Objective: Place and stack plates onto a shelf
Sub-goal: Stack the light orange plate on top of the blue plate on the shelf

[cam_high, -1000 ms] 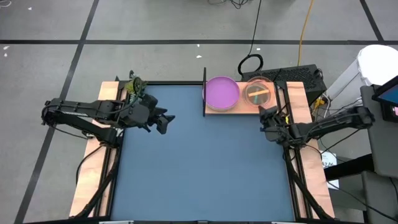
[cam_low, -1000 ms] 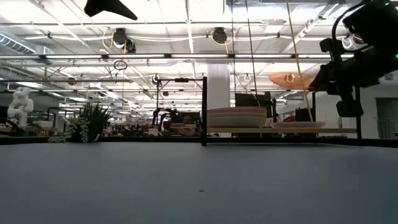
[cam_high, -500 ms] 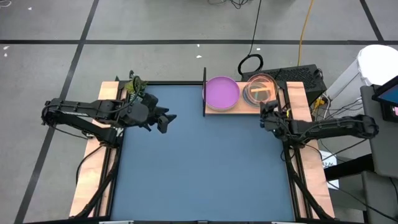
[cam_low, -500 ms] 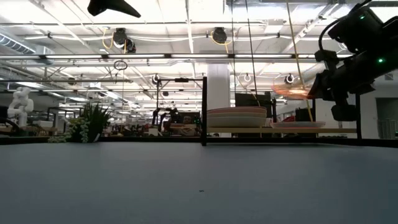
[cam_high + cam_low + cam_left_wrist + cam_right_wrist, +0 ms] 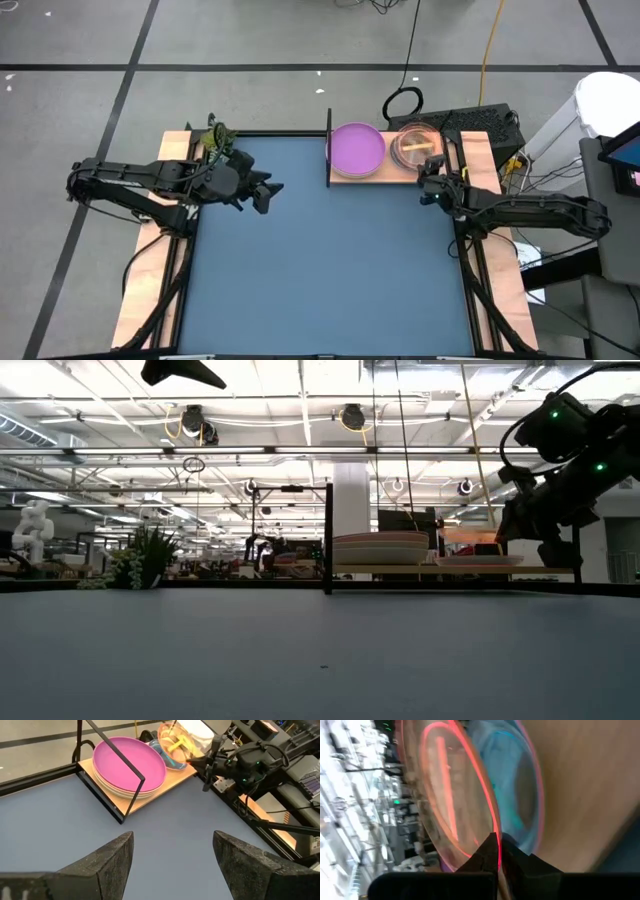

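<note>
The shelf [image 5: 400,172], a light wooden board with a black upright panel [image 5: 329,148], lies at the table's far edge. On it rests a stack of larger plates, purple on top [image 5: 357,148]. To their right sits a stack of smaller dishes, a cyan one [image 5: 517,795] showing. My right gripper [image 5: 429,172] is shut on the orange translucent dish [image 5: 417,144], which hangs just above that small stack [image 5: 478,560]. My left gripper [image 5: 264,192] hovers open over the mat's left side, holding nothing. My right gripper pinches the orange dish's rim [image 5: 492,832] between its two fingers [image 5: 490,854], on the dish's near right side. The fingers come from the table's near right, slanting slightly down. The dish is lifted clear and nearly level above the small dishes.
A dark blue mat [image 5: 320,260] covers the table between the arms. A small green plant [image 5: 213,135] stands at the far left corner. Cables and a black box [image 5: 480,120] lie behind the shelf.
My right gripper has swung toward the table's far edge and gone down with the orange dish. The dish has come from high and tilted to nearly level, just above the small stack.
</note>
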Available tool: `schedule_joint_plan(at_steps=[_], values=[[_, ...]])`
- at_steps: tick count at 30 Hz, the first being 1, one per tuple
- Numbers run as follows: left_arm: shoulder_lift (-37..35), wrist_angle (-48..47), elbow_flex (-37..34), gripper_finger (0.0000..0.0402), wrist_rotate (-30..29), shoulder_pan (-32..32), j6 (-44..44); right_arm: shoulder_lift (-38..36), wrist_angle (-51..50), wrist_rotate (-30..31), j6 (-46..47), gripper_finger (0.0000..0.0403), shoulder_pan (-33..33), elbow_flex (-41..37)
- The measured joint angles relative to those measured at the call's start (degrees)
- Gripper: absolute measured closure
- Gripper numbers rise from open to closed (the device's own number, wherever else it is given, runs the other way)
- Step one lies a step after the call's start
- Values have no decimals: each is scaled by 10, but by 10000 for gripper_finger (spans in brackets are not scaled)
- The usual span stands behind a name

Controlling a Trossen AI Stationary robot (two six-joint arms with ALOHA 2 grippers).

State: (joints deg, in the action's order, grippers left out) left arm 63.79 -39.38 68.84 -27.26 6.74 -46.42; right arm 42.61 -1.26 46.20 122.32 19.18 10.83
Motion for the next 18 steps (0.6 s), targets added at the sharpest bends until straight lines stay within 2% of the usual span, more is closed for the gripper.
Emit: schedule_joint_plan(at_steps=[5, 13, 18], values=[[12, 1, 0, 126, -3, -1, 3, 5, -3, -44, -3, 403, 18, 0], [32, 27, 0, 126, 6, 0, 7, 5, -4, -44, -5, 403, 22, 0], [40, 57, 0, 126, 8, -1, 25, 5, -6, -42, -3, 386, 23, 0]])
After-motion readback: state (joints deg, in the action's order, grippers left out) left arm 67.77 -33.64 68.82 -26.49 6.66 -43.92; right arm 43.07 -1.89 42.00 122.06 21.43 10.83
